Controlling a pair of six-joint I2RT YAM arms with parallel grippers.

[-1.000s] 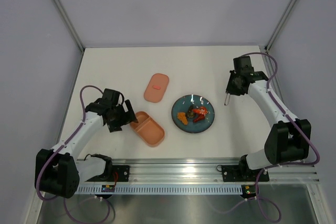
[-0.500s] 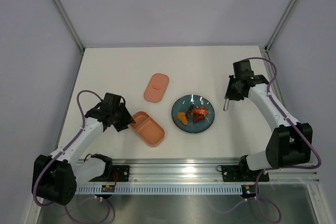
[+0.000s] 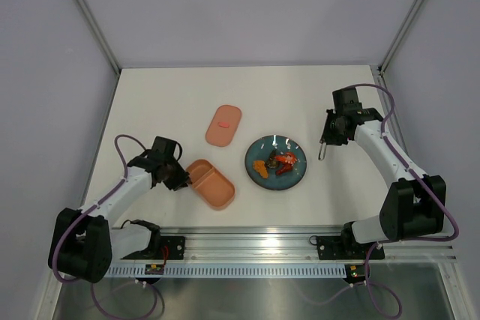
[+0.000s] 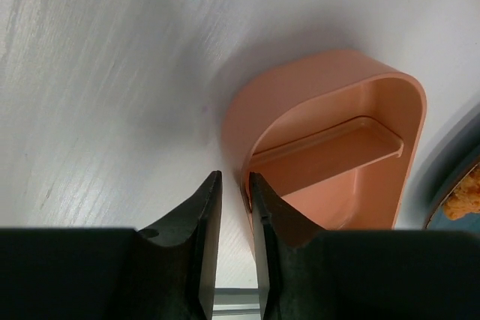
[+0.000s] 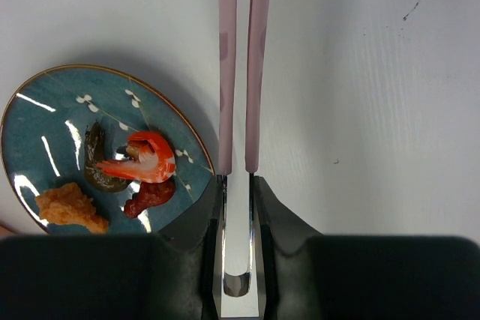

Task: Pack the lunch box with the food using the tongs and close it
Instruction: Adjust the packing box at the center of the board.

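The salmon-pink lunch box (image 3: 212,183) base lies open near the table's front; its flat lid (image 3: 223,124) lies apart behind it. My left gripper (image 3: 180,179) is at the base's left end. In the left wrist view its jaws (image 4: 234,177) straddle the end wall of the lunch box (image 4: 337,148), narrowly open, with a sliver of gap left. My right gripper (image 3: 327,139) is shut on the tongs (image 3: 323,149), whose pink arms (image 5: 240,73) point away just right of the plate. The food (image 3: 274,162) sits on the plate: a red shrimp (image 5: 139,164), an orange piece (image 5: 71,206), a dark piece (image 5: 96,159).
The round teal plate (image 3: 296,174) stands between the box and the right arm; its rim (image 5: 45,133) lies just left of the tongs. An aluminium rail (image 3: 247,243) runs along the near edge, with frame posts at the back corners.
My left gripper has swung in to the box's left end and its jaws have narrowed from wide open to nearly shut. The right gripper came slightly nearer, still holding the tongs.
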